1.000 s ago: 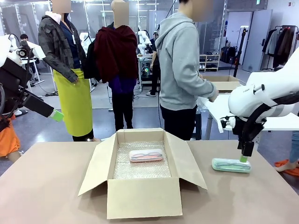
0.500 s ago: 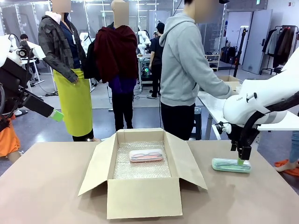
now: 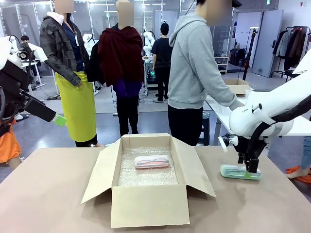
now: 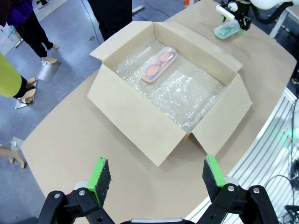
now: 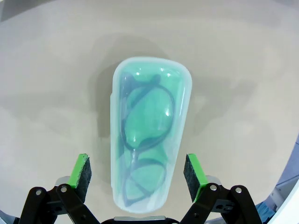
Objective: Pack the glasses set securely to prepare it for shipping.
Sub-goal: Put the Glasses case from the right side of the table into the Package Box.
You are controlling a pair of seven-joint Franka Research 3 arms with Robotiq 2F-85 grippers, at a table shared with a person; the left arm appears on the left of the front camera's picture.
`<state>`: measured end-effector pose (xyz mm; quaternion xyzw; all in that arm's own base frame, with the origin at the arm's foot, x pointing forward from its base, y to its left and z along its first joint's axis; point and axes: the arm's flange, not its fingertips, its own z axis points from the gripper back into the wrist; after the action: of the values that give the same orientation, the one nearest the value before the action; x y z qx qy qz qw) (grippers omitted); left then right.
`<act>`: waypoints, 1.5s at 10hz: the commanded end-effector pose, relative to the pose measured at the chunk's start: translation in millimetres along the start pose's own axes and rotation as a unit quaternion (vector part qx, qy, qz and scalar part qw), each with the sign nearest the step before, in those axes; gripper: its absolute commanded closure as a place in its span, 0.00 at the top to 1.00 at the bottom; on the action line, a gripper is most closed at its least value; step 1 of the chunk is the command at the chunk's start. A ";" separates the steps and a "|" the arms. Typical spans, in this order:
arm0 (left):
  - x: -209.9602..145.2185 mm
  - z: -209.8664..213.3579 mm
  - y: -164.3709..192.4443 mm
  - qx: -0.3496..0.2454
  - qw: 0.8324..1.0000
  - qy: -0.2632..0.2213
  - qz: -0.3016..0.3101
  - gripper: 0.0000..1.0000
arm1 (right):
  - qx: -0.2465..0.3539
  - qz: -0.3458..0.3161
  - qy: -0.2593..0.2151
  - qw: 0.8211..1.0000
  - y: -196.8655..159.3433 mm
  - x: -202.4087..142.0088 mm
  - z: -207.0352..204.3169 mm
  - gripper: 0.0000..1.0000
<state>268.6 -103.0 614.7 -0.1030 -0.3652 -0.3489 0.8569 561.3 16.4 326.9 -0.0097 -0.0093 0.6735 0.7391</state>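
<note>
The pale pink glasses case lies on the bubble wrap inside the open cardboard box. To the right of the box, the pale green glasses case lies flat on the table. My right gripper is open just above it, a green pad on each side of the case's near end and neither touching it. My left gripper hangs open and empty, high off the table's left side.
The box flaps spread out to both sides. A person in a grey hoodie stands beyond the table's far edge, hands at another table. Bare tabletop lies left of the box and in front of it.
My right gripper has shifted a little left and lowered over the green case. The person in grey has leaned further right. The left arm has not moved.
</note>
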 end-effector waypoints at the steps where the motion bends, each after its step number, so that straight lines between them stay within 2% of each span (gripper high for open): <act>1: -0.2 1.5 1.2 -0.002 1.000 -0.003 -0.002 1.00 | -0.005 0.001 -0.001 1.000 -6.7 3.4 -10.3 1.00; 4: -0.2 1.5 1.2 -0.002 1.000 -0.003 -0.002 1.00 | -0.008 0.002 0.001 1.000 -6.5 5.9 -15.5 1.00; 9: -0.2 1.5 1.2 -0.002 1.000 -0.003 -0.002 1.00 | -0.003 -0.007 -0.007 1.000 -7.8 -3.4 -8.9 0.48; 11: -0.2 1.5 1.2 -0.002 1.000 -0.003 -0.002 1.00 | -0.014 -0.006 -0.021 1.000 -3.0 -5.1 8.8 0.34; 13: -0.2 1.5 1.2 -0.002 1.000 -0.003 -0.002 1.00 | -0.047 -0.009 -0.010 0.999 6.8 -3.5 51.6 0.34; 15: -0.2 1.5 1.2 -0.002 1.000 -0.003 -0.002 1.00 | -0.036 -0.034 -0.011 0.999 18.9 7.2 95.4 0.34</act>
<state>268.5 -103.0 614.7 -0.1030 -0.3653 -0.3489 0.8569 552.3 15.1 408.6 -0.0373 -0.0446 0.6630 0.7463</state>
